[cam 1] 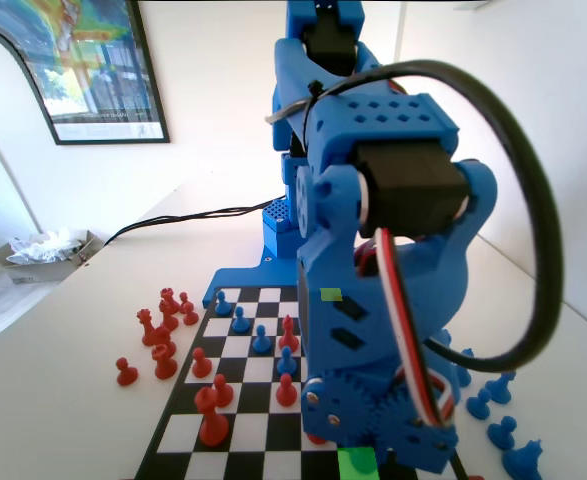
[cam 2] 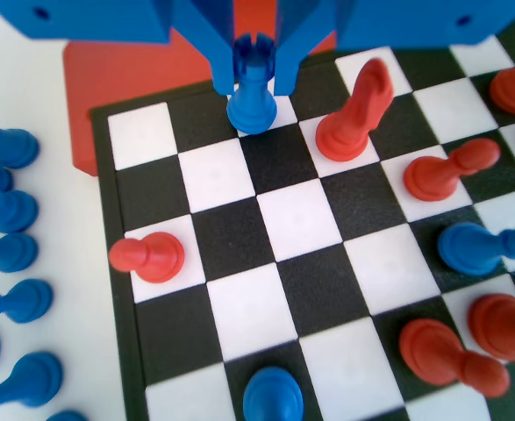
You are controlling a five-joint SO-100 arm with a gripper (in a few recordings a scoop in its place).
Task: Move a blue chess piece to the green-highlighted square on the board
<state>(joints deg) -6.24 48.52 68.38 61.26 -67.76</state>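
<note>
In the wrist view my gripper [cam 2: 253, 81] hangs over the far row of the board [cam 2: 108, 263], and its jaws press on both sides of the head of a blue chess piece [cam 2: 253, 110]. This piece has a notched top and its round base is on or just over a white square. In the fixed view the bright green-highlighted square [cam 1: 358, 465] shows at the near edge of the board [cam 1: 235, 345], partly covered by my arm [cam 1: 373, 250]. A paler yellow-green square [cam 1: 331, 295] lies farther up the board.
A tall red piece [cam 2: 354, 118] stands diagonally next to the held piece. More red pieces [cam 2: 446, 171] and a red pawn [cam 2: 147, 257] are nearby. Spare blue pieces [cam 2: 11, 219] lie off the board at the right. A box of crumpled paper [cam 1: 43, 255] sits far left.
</note>
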